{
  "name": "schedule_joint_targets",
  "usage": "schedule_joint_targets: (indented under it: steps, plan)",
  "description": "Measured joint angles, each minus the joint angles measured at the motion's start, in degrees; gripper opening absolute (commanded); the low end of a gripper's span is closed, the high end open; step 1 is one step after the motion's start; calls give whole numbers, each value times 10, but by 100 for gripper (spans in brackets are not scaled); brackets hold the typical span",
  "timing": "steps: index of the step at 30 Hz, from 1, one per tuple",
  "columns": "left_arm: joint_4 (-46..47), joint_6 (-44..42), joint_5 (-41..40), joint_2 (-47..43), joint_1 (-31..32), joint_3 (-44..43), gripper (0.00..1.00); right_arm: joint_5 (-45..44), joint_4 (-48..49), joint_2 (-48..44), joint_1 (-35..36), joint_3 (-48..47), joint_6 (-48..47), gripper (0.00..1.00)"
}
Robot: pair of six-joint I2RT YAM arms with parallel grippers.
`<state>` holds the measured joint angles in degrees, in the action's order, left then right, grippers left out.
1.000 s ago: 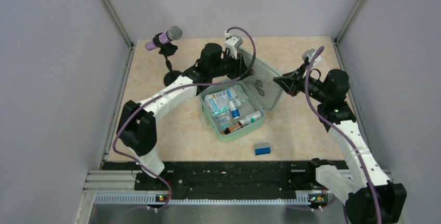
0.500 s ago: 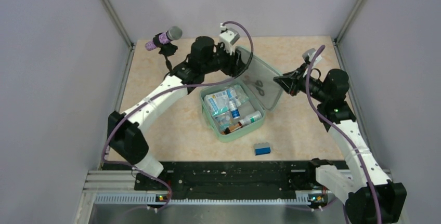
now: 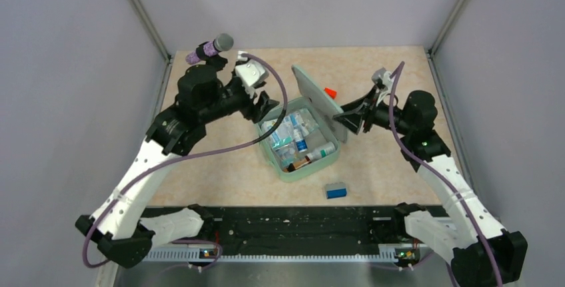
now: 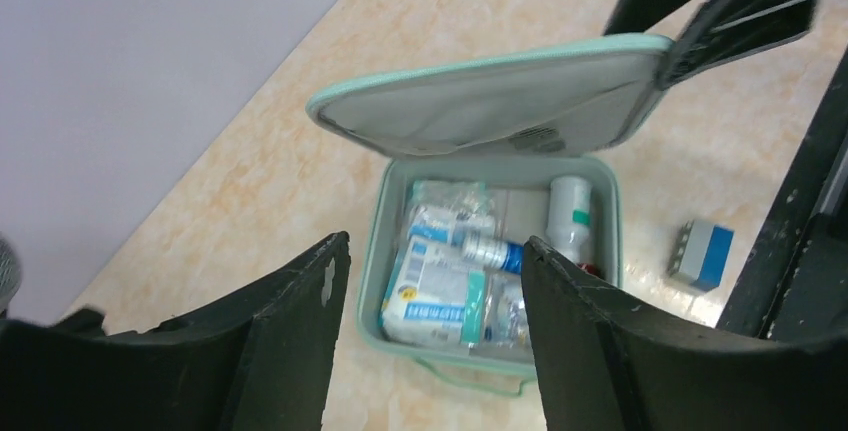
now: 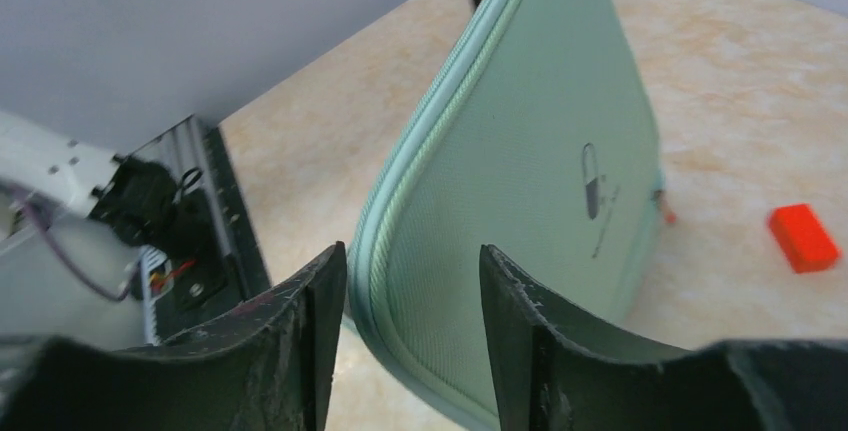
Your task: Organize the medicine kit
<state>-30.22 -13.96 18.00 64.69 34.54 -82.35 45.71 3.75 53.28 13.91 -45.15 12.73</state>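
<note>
The pale mint-green medicine kit (image 3: 301, 173) sits mid-table, its tray full of packets and small bottles (image 4: 440, 291). Its lid (image 3: 314, 98) stands up on edge, tilted over the tray, and the dark pill icon (image 5: 591, 182) faces the right wrist camera. My left gripper (image 3: 264, 105) hangs open to the left of the kit, holding nothing; the left wrist view shows the tray between its fingers (image 4: 432, 246). My right gripper (image 3: 344, 118) is at the lid's right edge. It is open, and the lid's rim (image 5: 400, 221) passes between its fingers (image 5: 411, 251).
A small orange-red block (image 3: 329, 92) lies on the table behind the lid. A small blue block (image 3: 336, 190) lies in front of the kit, toward the near edge. A microphone on a black stand (image 3: 210, 49) is at the back left. Grey walls enclose the table.
My left gripper let go of the lid, opened and pulled back to the left. The right gripper opened around the lid's edge. The lid swung up from lying back, uncovering the orange-red block.
</note>
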Motion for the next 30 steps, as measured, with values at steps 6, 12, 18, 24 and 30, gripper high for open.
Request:
schedule_joint_targets:
  steps: [6,12,18,24,30]
  plan:
    - [-90,-75,-19,-63,-29,22,71,75,-93,-15,32,-2,-43,59]
    - [-127,-147,-27,-65,-30,78,71,77,-174,-16,32,-46,-97,69]
    - [-181,-236,-21,-25,-30,137,70,69,-321,51,16,-163,-223,67]
    - [-198,-309,-18,30,-30,144,67,98,-487,207,-52,-230,-390,71]
    - [-201,-372,-1,84,-27,155,65,64,-595,266,-60,-199,-626,68]
